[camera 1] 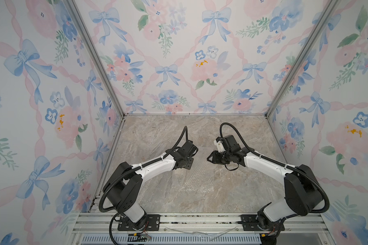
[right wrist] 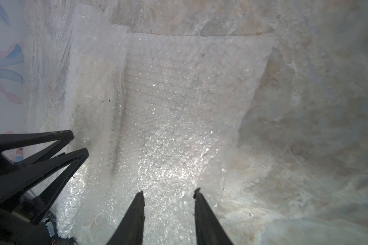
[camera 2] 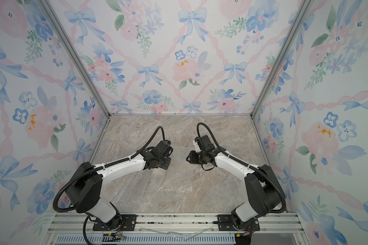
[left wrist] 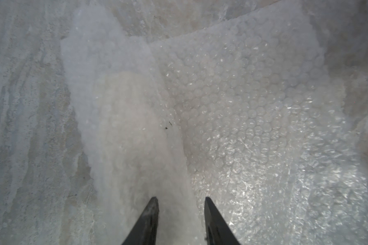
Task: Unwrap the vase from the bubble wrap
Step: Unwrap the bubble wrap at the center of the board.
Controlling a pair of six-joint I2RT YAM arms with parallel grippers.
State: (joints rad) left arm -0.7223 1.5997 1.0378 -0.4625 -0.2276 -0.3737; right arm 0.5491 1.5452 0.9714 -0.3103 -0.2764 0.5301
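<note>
Left wrist view, vase [left wrist: 125, 127] seemingly inside bubble wrap [left wrist: 242, 106], left end effector [left wrist: 181, 200] astride, grip unclear, right end effector [right wrist: 168, 193] part-open, empty

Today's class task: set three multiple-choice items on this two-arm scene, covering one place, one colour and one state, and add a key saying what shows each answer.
1. Where is the thin transparent bubble wrap sheet?
A. on the grey marble-patterned tabletop
B. inside a cardboard box
C. hanging from a hook

2. What colour is the left tool?
A. white
B. black
C. red

3. In what state is the small cream-white ceramic vase?
A. bare and upright
B. rolled inside the bubble wrap, lying down
C. in pieces

Key:
1 A: both top views show the sheet on the tabletop.
2 B: the left wrist view shows two black fingers.
3 B: in that view the cream shape shows only through the bubbles.
</note>
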